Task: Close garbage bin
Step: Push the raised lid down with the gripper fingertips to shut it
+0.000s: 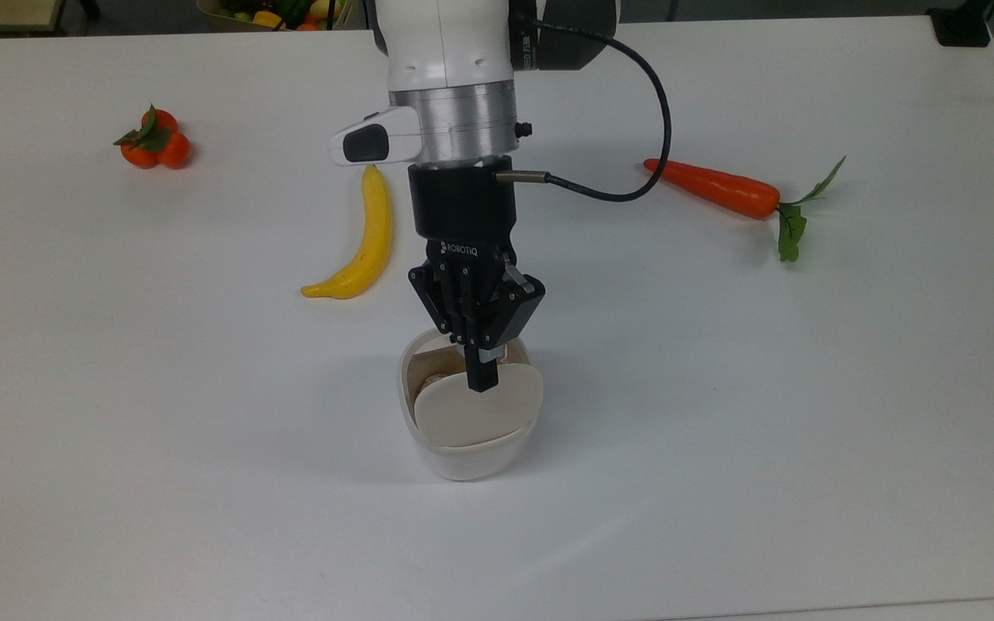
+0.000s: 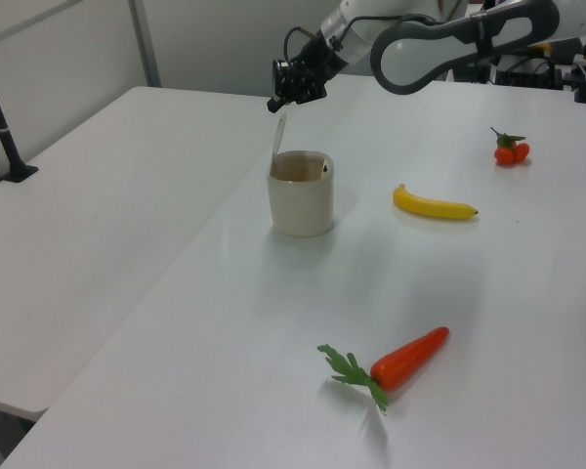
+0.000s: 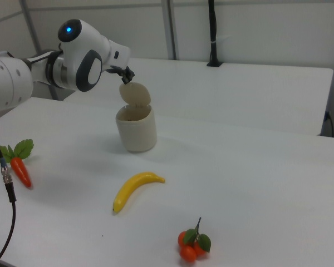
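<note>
The garbage bin (image 1: 462, 455) is a small white tub near the middle of the table, also seen in the left view (image 2: 301, 200) and the right view (image 3: 136, 132). Its cream lid (image 1: 478, 416) stands upright on its hinge, so the bin is open (image 2: 278, 137) (image 3: 134, 93). Something brownish lies inside. My gripper (image 1: 482, 385) hangs over the bin with its fingers shut and nothing between them. In the top view its tips cover the lid's black latch. In the left view the gripper (image 2: 273, 105) is just above the lid's top edge; I cannot tell whether they touch.
A banana (image 1: 361, 235) lies just beyond the bin toward the top view's upper left. A carrot (image 1: 714, 187) lies at the top view's right and small tomatoes (image 1: 154, 142) at its left. A second table (image 2: 98, 225) adjoins in the left view.
</note>
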You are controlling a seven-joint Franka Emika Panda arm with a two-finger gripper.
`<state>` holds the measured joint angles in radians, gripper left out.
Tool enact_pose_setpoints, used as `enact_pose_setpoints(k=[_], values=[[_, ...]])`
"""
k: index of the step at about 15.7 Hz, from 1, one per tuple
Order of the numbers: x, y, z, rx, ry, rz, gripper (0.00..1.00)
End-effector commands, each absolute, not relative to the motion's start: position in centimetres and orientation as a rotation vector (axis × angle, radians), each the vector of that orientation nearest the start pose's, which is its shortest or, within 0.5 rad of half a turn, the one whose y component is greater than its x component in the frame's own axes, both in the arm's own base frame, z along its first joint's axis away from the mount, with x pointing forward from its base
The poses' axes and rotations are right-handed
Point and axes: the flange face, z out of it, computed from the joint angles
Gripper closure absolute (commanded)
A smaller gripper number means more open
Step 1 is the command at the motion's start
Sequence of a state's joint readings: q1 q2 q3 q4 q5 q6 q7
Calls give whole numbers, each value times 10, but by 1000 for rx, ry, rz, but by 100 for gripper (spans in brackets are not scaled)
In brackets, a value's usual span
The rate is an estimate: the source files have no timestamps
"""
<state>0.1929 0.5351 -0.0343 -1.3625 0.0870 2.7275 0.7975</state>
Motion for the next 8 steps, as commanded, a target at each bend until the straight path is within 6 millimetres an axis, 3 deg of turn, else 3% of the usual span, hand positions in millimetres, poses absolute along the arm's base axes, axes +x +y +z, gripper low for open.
enact_pose_setpoints(k=[1,6,8], values=[[748,129,503,-2433,840,-993,100],[740,124,507,-2453,839,-989,99],[736,126,499,-2471,837,-966,99]])
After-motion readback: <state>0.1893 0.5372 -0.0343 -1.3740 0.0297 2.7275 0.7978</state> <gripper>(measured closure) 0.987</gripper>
